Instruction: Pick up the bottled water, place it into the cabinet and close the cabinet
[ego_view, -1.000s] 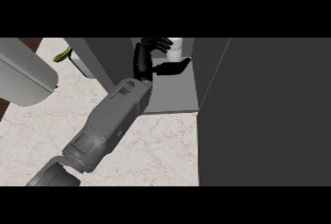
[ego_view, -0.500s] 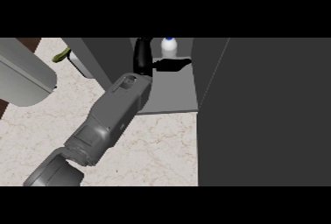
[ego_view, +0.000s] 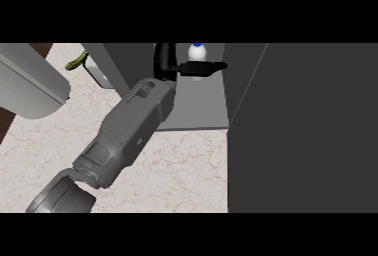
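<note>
Bottled water (ego_view: 196, 54), white with a blue cap, stands upright inside the open cabinet (ego_view: 196, 107), deep in its grey compartment. Left hand (ego_view: 176, 66) reaches in from the grey forearm (ego_view: 125, 135) and is not holding the bottle, its black fingers (ego_view: 208, 66) stretched out just in front. A tall dark panel (ego_view: 303, 125) fills the right side. Below lies the pale marbled worktop (ego_view: 184, 172), with a rounded grey body (ego_view: 29, 82) at the far left.
</note>
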